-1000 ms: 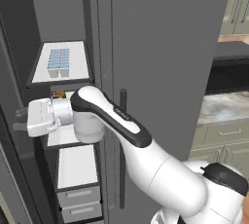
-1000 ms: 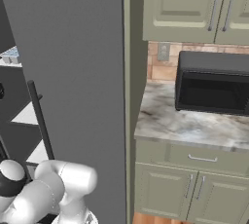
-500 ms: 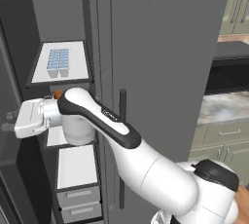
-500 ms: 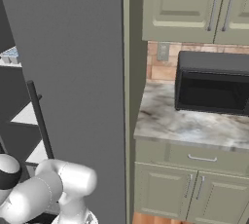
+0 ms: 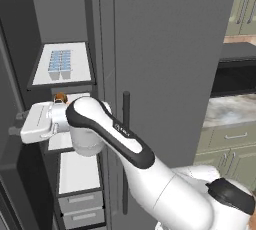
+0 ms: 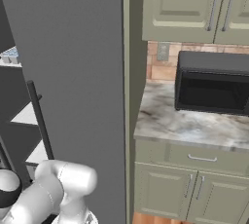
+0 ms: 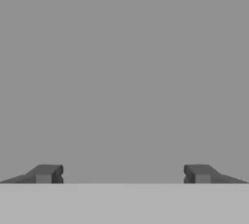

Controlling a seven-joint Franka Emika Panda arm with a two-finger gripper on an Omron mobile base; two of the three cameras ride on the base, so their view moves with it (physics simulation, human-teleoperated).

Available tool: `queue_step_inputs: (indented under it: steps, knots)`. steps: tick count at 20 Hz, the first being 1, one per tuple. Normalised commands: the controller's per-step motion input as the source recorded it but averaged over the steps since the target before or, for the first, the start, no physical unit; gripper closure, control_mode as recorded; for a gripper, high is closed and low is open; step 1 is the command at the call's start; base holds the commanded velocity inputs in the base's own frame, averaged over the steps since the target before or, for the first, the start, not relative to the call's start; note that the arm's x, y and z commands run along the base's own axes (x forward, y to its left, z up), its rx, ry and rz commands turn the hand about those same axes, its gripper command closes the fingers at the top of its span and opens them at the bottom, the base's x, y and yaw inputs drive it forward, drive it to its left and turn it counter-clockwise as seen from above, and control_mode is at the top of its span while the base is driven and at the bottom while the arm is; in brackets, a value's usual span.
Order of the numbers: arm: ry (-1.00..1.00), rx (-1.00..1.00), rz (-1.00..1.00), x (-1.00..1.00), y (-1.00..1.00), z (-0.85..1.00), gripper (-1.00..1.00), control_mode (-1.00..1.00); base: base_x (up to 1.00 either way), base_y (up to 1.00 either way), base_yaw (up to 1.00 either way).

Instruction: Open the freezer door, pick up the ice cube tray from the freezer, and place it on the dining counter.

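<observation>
The freezer (image 5: 65, 99) stood open, and the ice cube tray (image 5: 60, 66) lay on its upper white shelf (image 5: 80, 76) (a small brown round item (image 5: 60, 97) sat one shelf below). The gripper (image 7: 121, 174) had its fingers spread wide apart, holding nothing, facing a plain grey surface at the freezer's left edge.

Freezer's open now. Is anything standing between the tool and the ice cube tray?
Nothing visible blocks it. The ice cube tray lies alone on the upper white shelf, with the open tool lower and to the left, facing a plain grey surface. A small brown item sits one shelf below, off the path.
</observation>
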Motion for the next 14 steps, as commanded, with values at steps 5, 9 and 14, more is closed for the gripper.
queue_step_inputs:
  steps: [5,9,14]
  knots:
    - [0.0,-0.02,-0.06,-0.15,-0.98,0.0,-1.0,-1.0,0.0,0.0,0.0]
    - [0.01,-0.04,-0.12,-0.05,-1.0,0.0,-1.0,-1.0,0.0,0.0,0.0]
    - [0.02,-0.05,-0.13,-0.02,-1.0,0.0,-1.0,-1.0,0.0,0.0,0.0]
